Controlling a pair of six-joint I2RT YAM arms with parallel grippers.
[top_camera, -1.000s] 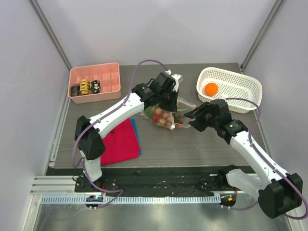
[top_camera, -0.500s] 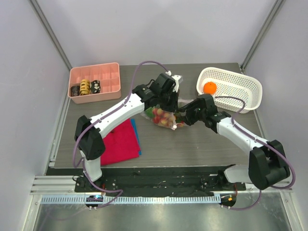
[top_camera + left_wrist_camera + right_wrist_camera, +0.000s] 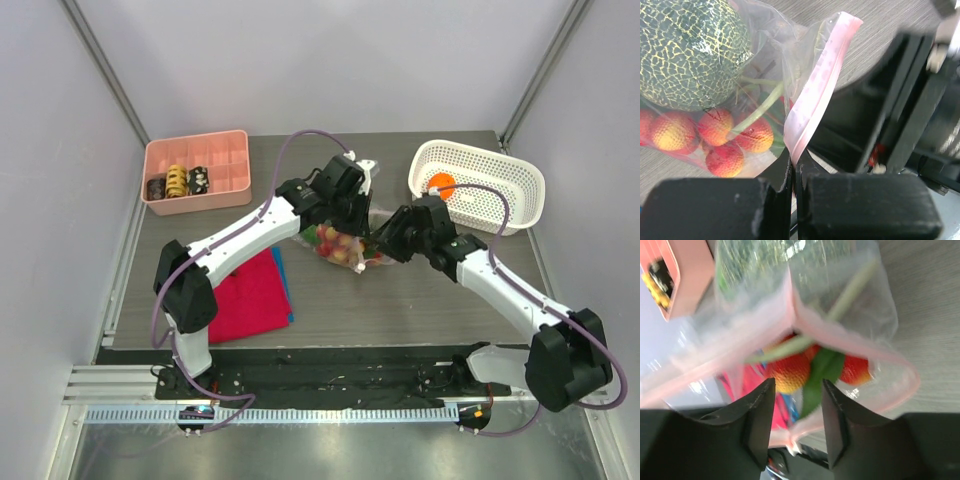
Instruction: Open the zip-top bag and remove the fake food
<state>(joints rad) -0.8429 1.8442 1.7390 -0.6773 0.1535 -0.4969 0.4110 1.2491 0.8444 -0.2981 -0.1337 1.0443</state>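
The clear zip-top bag (image 3: 340, 243) lies mid-table, holding red berries (image 3: 725, 142), a green netted ball (image 3: 690, 50) and green stems. My left gripper (image 3: 352, 207) is shut on the bag's pale pink zip strip (image 3: 820, 85), seen pinched in the left wrist view (image 3: 794, 167). My right gripper (image 3: 385, 241) is open at the bag's mouth. In the right wrist view (image 3: 797, 390) its fingers (image 3: 760, 410) flank the rim, with berries (image 3: 792, 372) and a green leaf (image 3: 822, 372) just ahead. The orange ball (image 3: 441, 183) lies in the white basket.
The white lattice basket (image 3: 500, 175) stands at the back right. A pink tray (image 3: 220, 160) with small rolls stands at the back left. A red cloth (image 3: 245, 295) over a blue one lies at the front left.
My right gripper has moved left from near the basket to the bag's mouth. My left gripper keeps its hold on the zip strip and has barely moved.
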